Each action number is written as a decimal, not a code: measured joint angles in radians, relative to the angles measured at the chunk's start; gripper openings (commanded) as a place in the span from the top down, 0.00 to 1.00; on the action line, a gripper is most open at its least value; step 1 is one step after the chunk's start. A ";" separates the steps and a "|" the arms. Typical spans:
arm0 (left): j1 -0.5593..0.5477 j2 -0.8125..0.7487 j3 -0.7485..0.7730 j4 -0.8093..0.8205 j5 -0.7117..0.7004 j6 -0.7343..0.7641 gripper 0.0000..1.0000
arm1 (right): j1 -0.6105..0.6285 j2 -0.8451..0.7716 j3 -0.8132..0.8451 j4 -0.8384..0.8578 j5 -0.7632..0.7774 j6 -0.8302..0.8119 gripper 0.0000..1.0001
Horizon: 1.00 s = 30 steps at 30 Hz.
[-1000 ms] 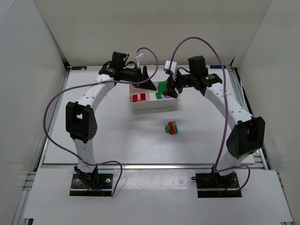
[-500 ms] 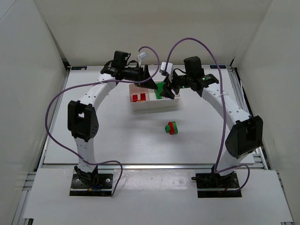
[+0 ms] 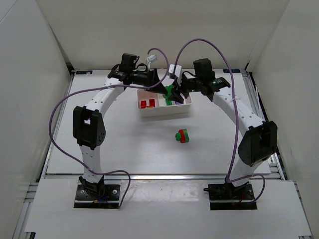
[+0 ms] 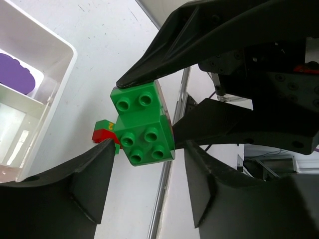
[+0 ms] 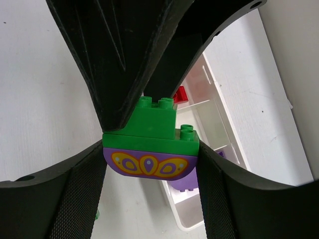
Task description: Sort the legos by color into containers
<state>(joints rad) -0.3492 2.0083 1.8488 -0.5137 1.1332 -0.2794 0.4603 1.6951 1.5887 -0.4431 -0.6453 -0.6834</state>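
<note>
My right gripper [image 5: 149,149] is shut on a stacked lego, a green brick [image 5: 149,124] on a purple rounded one [image 5: 149,167]. It holds the stack in the air over the white tray [image 3: 164,111]. My left gripper [image 4: 149,145] faces it, its jaws standing narrowly either side of the green top [image 4: 142,127], with a thin gap showing on one side. In the tray, red legos [image 3: 147,103] lie in the left container, a green one [image 3: 169,102] in the middle, and a purple one [image 5: 187,181] in the right. A green-and-red pair [image 3: 183,135] sits on the table.
Both grippers [image 3: 172,89] crowd together above the tray's back right part, with purple cables arching over them. The table is walled on three sides. A metal rail [image 4: 164,199] runs along the table edge.
My right gripper has moved the stacked lego slightly leftward, closer to the left gripper. The left jaws have narrowed around its green top.
</note>
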 measured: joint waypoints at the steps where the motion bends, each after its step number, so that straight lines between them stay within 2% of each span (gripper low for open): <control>1: 0.000 0.000 0.000 0.001 0.001 0.000 0.36 | 0.000 0.000 0.000 0.000 0.000 0.000 0.97; 10: 0.000 0.000 0.002 0.013 -0.013 -0.019 0.58 | 0.004 0.000 0.001 0.002 0.018 -0.005 0.96; 12: 0.000 0.000 0.003 0.013 -0.018 -0.024 0.62 | 0.006 0.000 0.001 0.003 0.027 -0.005 0.91; 13: 0.000 0.000 0.003 0.013 -0.022 -0.026 0.69 | 0.007 0.000 0.001 0.005 0.031 -0.004 0.89; 15: 0.000 0.000 0.004 0.013 -0.026 -0.028 0.75 | 0.010 0.000 0.001 0.006 0.040 -0.004 0.84; 17: 0.000 0.001 0.005 0.013 -0.029 -0.029 0.82 | 0.012 0.000 0.000 0.007 0.048 -0.003 0.63; 19: 0.000 0.001 0.005 0.014 -0.034 -0.029 0.86 | 0.014 0.000 -0.001 0.010 0.056 -0.002 0.59; 24: 0.000 0.001 0.005 0.013 -0.048 -0.026 0.88 | 0.018 -0.002 -0.016 0.032 0.075 0.005 0.40; 27: -0.001 0.001 0.005 0.013 -0.052 -0.019 0.89 | 0.020 -0.012 -0.035 0.055 0.087 0.016 0.35; 30: -0.003 0.001 0.005 0.016 -0.051 -0.013 0.89 | 0.023 -0.023 -0.048 0.065 0.101 0.025 0.24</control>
<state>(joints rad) -0.3527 2.0090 1.8542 -0.4976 1.0817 -0.2928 0.4835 1.6726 1.5406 -0.3779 -0.5446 -0.6586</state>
